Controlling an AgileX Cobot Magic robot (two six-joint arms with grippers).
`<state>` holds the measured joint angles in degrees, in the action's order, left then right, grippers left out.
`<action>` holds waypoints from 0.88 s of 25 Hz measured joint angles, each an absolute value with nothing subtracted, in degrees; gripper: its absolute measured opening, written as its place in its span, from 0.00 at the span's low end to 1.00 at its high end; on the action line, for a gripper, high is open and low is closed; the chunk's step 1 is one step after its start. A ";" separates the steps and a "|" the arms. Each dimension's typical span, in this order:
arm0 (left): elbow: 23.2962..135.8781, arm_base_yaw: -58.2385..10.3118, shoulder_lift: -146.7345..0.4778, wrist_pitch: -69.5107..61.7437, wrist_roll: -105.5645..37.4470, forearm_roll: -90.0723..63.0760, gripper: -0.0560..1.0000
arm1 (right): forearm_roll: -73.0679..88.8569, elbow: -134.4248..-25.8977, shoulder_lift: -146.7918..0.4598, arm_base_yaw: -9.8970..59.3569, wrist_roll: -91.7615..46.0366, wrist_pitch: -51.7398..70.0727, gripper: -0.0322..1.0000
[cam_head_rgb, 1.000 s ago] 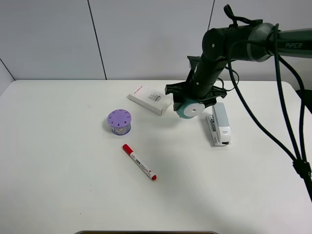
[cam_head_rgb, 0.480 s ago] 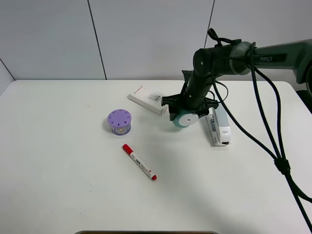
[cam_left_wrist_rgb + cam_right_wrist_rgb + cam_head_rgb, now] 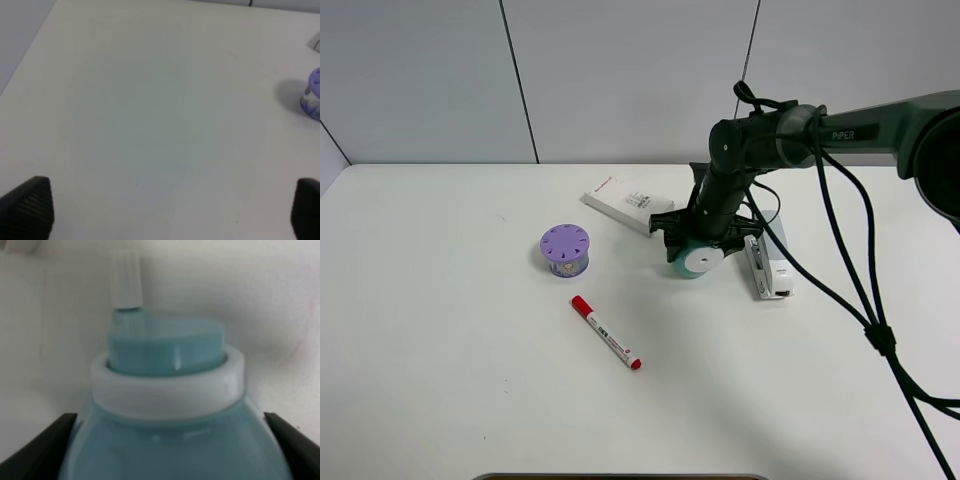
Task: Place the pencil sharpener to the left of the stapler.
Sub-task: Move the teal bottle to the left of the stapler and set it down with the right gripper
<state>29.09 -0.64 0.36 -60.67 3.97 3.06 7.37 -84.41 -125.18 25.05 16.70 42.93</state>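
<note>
The right tool (image 3: pixel 700 243) was clamped on the pencil sharpener (image 3: pixel 699 261), a teal barrel with a round white end face. Over the last second it had come down and drifted left, away from the stapler (image 3: pixel 772 270). In the high view the sharpener now sat low, at or just above the white surface (image 3: pixel 470 380), just beside the stapler on its left; actual contact with the surface could not be told. A white box (image 3: pixel 625 205) lay near behind it. The left tool (image 3: pixel 165 210), fingers apart, hung over bare surface near a purple cylinder (image 3: pixel 314 95). The placement looked nearly done, with only release and retreat remaining.
</note>
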 joint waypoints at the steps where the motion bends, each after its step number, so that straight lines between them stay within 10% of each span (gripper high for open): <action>1: 29.09 -0.64 0.36 -60.67 3.97 3.06 0.96 | 7.37 -84.41 -125.29 25.05 16.70 42.93 0.69; 22: 29.09 -0.64 0.36 -60.67 3.97 3.06 0.96 | 7.44 -84.60 -125.52 25.05 16.59 43.01 0.69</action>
